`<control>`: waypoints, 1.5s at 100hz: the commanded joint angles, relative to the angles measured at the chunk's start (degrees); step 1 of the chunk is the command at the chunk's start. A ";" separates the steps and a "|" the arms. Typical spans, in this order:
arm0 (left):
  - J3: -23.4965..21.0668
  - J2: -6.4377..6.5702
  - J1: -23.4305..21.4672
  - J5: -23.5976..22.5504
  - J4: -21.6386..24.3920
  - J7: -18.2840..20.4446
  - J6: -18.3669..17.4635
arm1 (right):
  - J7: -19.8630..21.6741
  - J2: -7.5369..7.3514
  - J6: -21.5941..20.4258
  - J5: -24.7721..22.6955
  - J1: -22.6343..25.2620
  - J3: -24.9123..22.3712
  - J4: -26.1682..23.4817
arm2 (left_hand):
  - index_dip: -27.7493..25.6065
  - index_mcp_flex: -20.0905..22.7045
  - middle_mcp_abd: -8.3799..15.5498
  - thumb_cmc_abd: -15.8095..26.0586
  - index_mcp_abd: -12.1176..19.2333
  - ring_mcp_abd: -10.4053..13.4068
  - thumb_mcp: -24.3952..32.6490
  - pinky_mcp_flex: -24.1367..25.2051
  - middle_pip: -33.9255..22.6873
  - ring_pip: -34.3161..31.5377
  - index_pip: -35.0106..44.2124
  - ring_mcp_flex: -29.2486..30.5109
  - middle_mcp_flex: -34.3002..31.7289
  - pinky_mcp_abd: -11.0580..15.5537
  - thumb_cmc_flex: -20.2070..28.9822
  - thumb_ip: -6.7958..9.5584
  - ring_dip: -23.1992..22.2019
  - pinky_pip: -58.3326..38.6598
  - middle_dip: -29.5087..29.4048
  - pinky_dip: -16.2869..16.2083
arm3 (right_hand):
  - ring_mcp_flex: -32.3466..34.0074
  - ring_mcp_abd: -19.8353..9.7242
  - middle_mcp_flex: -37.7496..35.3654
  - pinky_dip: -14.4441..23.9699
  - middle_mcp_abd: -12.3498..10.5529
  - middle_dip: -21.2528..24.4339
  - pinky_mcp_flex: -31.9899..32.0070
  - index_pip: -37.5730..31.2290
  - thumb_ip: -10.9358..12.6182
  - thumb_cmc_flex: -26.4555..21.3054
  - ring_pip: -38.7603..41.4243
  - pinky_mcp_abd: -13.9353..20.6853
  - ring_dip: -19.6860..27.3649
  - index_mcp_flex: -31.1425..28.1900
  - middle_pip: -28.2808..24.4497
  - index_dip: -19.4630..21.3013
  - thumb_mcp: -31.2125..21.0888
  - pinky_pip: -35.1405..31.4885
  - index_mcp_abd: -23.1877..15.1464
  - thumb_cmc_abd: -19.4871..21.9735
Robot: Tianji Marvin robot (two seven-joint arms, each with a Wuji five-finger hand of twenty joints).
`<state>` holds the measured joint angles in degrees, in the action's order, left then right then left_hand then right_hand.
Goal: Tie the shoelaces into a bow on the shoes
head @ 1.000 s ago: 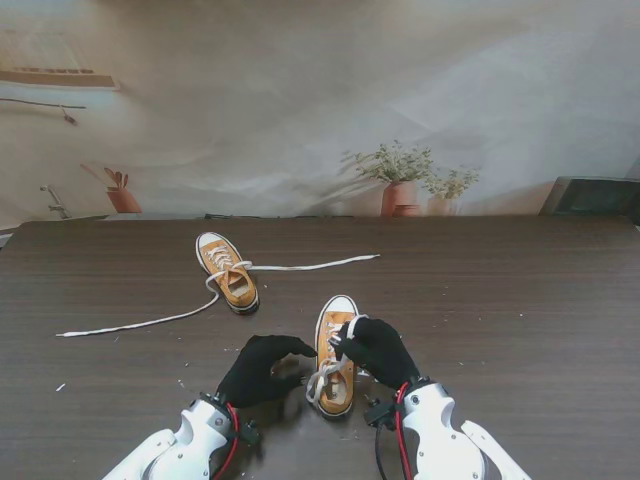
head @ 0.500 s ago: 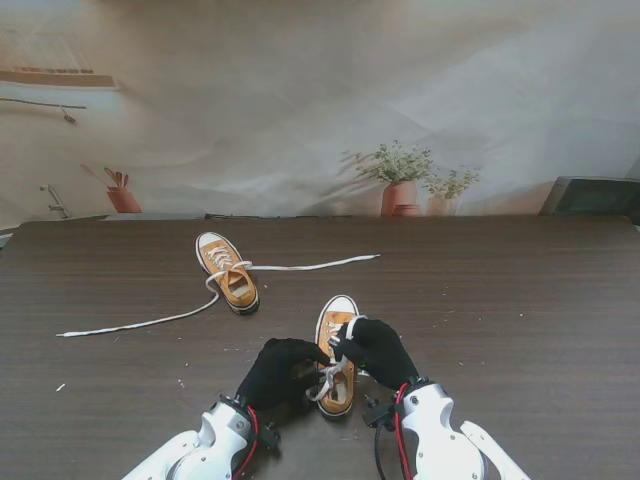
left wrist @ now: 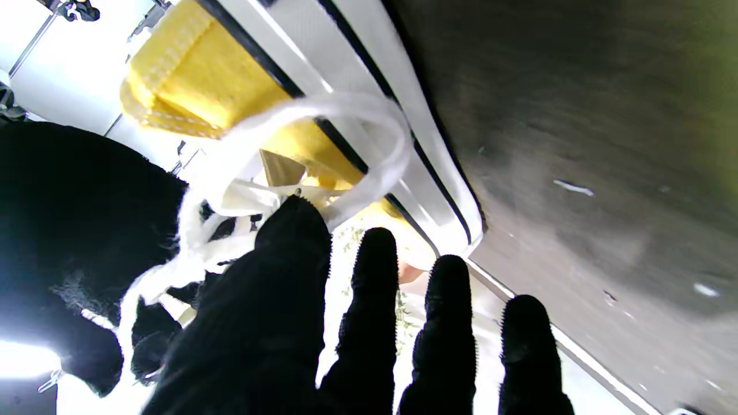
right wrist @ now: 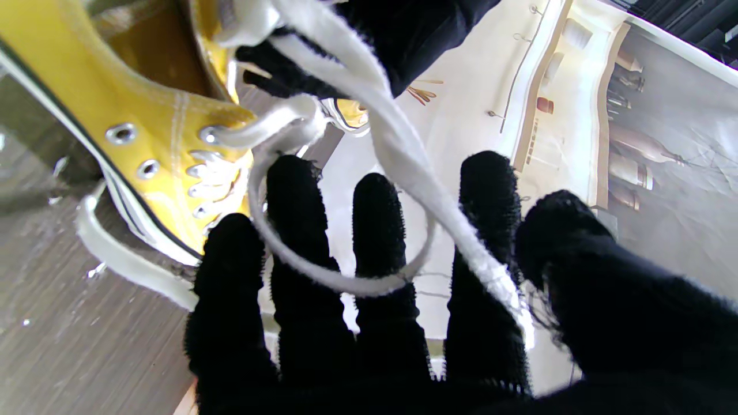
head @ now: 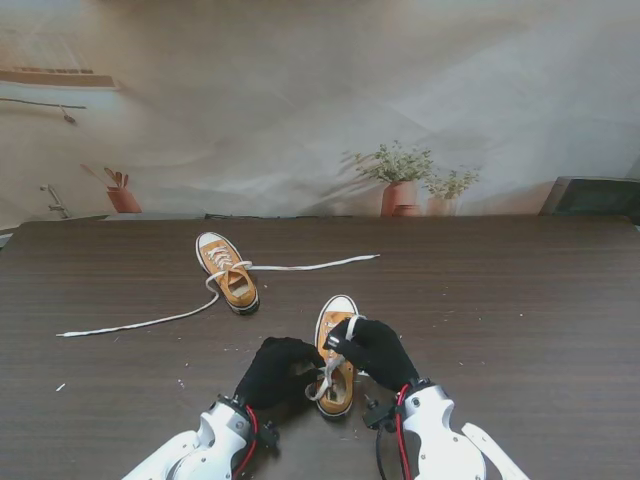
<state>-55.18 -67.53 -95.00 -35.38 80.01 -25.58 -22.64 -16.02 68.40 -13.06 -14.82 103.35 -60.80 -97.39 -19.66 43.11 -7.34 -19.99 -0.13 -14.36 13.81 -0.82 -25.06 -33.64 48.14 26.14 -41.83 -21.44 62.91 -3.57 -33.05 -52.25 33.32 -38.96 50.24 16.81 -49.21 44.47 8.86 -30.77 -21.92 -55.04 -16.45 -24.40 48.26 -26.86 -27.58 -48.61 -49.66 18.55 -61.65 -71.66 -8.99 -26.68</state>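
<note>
Laces on the near shoe [head: 336, 365] are what the next move depends on. That yellow sneaker sits close to the desk's [head: 520, 320] near edge, about midway along it, its long axis running away from me with the white toe farthest. The left hand [head: 278, 372] is at its left flank and the right hand [head: 375, 350] at its right flank, both touching it, so neither is clearly nearer. In the right wrist view a lace strand [right wrist: 398, 144] runs between the index finger and thumb, apparently pinched there, while a lace loop [right wrist: 340, 271] lies across the other fingers, so this hand looks to be grasping lace. In the left wrist view another loop [left wrist: 369, 144] arches over the shoe's side just beyond the thumb tip; I cannot tell whether the left hand actually pinches it, since the four fingers stand spread and straight. My judgement is that the loops must cross over the tongue, between the two hands.

Farther off, toward the desk's left half, the second shoe [head: 227, 271] lies angled, its untied lace [head: 150, 322] trailing out to both sides.

No containers stand on the desk; potted plants [head: 405, 180] sit beyond its far edge.
</note>
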 commanded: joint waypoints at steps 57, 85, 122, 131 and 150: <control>-2.18 0.36 -1.57 -1.78 1.86 -0.51 -0.25 | -0.57 -1.12 -0.65 -8.42 1.56 -2.44 -1.31 | -5.14 -2.65 1.03 5.57 4.72 -0.05 -5.74 0.41 0.21 -0.40 2.98 0.89 0.37 2.05 3.70 1.31 0.54 -1.47 0.49 -0.83 | 7.47 -1.86 -7.04 2.66 -2.10 -3.32 -10.47 -2.02 -0.58 -8.77 11.58 1.22 -2.53 5.83 -8.04 -5.37 -5.67 -12.40 -0.58 -11.89; -3.01 0.61 -2.18 -2.82 2.47 -0.65 -0.51 | -0.77 -1.39 -1.56 -10.54 1.53 -2.70 -1.03 | -2.83 -1.83 1.02 5.70 4.15 0.06 -6.84 0.14 0.32 -0.48 1.25 1.10 0.24 1.93 4.26 1.79 0.55 -1.79 0.51 -0.91 | 7.90 -1.90 -7.84 2.12 -1.99 -2.55 -11.35 0.27 -0.48 -12.33 11.10 1.20 -1.85 6.01 -6.85 -6.31 -10.28 -12.84 -0.62 -13.61; -3.76 0.80 -3.03 -3.25 3.37 -0.39 -0.91 | 0.30 -2.22 -3.29 -14.17 1.99 -3.20 -1.50 | -1.86 -1.96 1.05 5.92 4.40 0.03 -7.59 -0.18 0.39 -0.69 0.47 1.62 0.00 1.92 4.43 2.02 0.49 -2.14 0.60 -0.89 | 6.63 -1.67 -6.99 0.73 -1.86 -1.01 -9.41 9.78 0.88 -13.95 5.89 0.60 -0.51 6.24 -1.31 -3.55 -15.69 -10.02 -0.05 -19.00; -3.83 0.88 -3.07 -3.46 3.39 -0.31 -1.08 | 0.03 -2.28 -3.33 -15.05 2.12 -3.22 -1.59 | -1.62 -1.87 1.02 6.00 4.41 0.05 -7.81 -0.12 0.49 -0.68 0.28 1.58 0.17 1.86 4.44 2.06 0.51 -2.15 0.54 -0.85 | 6.56 -1.70 -6.33 0.43 -2.00 -1.04 -9.41 11.40 0.85 -14.41 5.15 0.50 -0.71 6.38 -1.02 1.38 -16.98 -9.53 -0.24 -20.21; -3.98 0.89 -3.37 -3.59 3.47 -0.45 -1.30 | -0.94 -2.55 -3.21 -18.11 2.71 -3.34 -2.04 | -1.36 -1.99 0.93 5.98 4.41 -0.06 -8.05 0.00 0.54 -0.58 0.00 1.42 0.38 1.86 4.65 2.18 0.53 -2.10 0.39 -0.75 | 6.14 -1.85 2.49 -2.75 -3.35 1.46 -8.41 0.68 2.40 -11.83 -0.93 -0.65 1.16 18.29 -2.39 15.79 -18.05 -3.87 -5.07 -20.79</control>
<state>-59.11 -66.77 -98.04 -38.67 82.94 -26.73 -23.78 -17.70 66.31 -16.17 -32.75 105.48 -64.02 -98.83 -21.67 40.81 -7.34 -15.76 -0.11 -14.46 7.88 -1.02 -25.05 -33.64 48.27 26.14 -41.80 -21.44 64.06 -2.56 -33.05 -53.39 33.46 -38.98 56.76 15.50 -49.52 42.62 6.85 -30.88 -31.05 -51.38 -16.45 -36.02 48.74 -26.78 -27.50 -33.92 -51.05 30.42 -76.93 -76.42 -11.19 -46.98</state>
